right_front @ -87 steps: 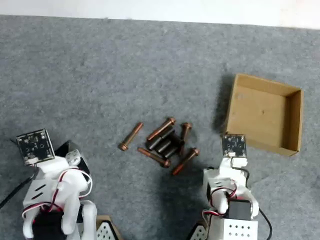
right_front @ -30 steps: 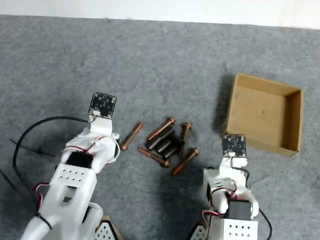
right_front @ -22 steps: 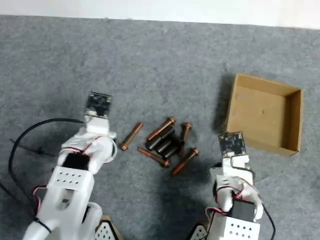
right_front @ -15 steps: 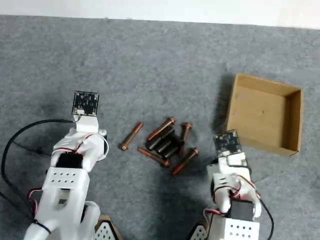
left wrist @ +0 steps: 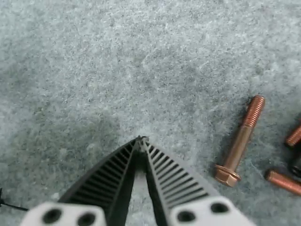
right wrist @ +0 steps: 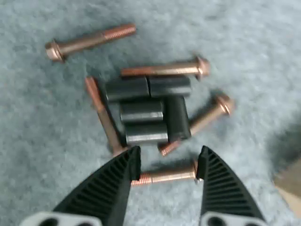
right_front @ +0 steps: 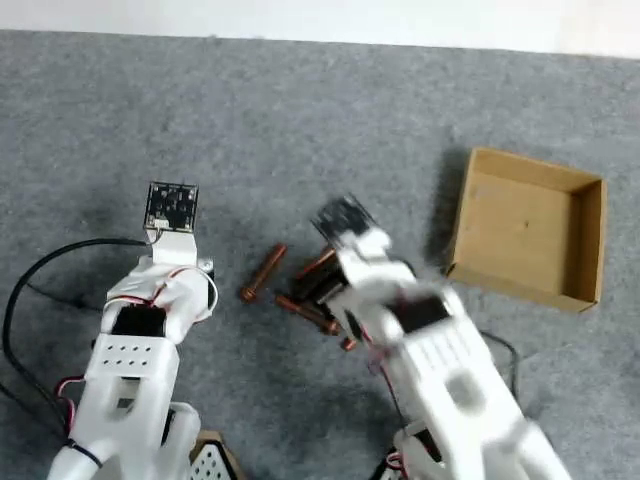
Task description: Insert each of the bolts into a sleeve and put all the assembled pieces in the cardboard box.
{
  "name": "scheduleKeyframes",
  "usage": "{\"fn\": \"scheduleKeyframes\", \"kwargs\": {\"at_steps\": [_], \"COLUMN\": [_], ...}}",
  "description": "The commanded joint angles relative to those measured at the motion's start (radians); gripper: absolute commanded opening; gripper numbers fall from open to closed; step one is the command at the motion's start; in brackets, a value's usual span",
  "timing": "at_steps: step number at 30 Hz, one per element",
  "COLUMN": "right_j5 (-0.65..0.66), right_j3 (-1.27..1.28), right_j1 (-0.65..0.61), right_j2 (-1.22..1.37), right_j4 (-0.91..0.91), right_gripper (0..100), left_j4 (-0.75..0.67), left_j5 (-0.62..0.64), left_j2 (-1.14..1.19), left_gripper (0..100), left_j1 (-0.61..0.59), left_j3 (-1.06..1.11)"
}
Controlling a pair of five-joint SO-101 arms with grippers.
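Several copper bolts and several dark sleeves [right wrist: 141, 111] lie in a loose pile [right_front: 318, 290] on the grey carpet. My right gripper [right wrist: 168, 162] hangs open over the pile's near edge. One bolt [right wrist: 164, 176] lies crosswise on the carpet in the gap between its fingers. Another bolt [right_front: 262, 272] [left wrist: 240, 141] lies apart from the pile, on the left arm's side. My left gripper [left wrist: 141, 140] is shut on nothing, over bare carpet a short way from that bolt. The open cardboard box [right_front: 530, 225] stands at the right with nothing in it.
The left arm [right_front: 150, 310] stands at the front left with a black cable [right_front: 40, 270] looping beside it. The right arm [right_front: 430, 340] stretches over the pile's right part. A corner of the box [right wrist: 289, 188] lies close to the right gripper. Bare carpet lies behind the pile.
The left arm stretched from its folded rest toward the lone bolt, then swung a little left. The right arm reached from beside the box out over the pile.
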Motion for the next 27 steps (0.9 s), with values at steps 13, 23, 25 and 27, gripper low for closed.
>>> {"fn": "scheduleKeyframes", "kwargs": {"at_steps": [13,23,25,27], "right_j5": [-0.014,-0.021,-0.049,-0.06], "right_j3": [-0.344,-0.344,-0.343,-0.341], "right_j1": [0.007,0.073,0.074,0.074], "right_j2": [0.753,0.791,0.791,0.791], "right_j4": [-0.068,-0.007,0.015,0.022], "right_gripper": [18.8,18.8,18.8,18.8], "left_j4": [0.003,0.005,0.005,0.005], "left_j5": [-0.002,-0.002,-0.002,-0.002], "left_j2": [-0.03,-0.033,-0.033,-0.033], "left_gripper": [1,1,1,1], "left_j1": [-0.013,-0.013,-0.013,-0.013], "left_j3": [-0.007,-0.005,-0.005,-0.005]}}
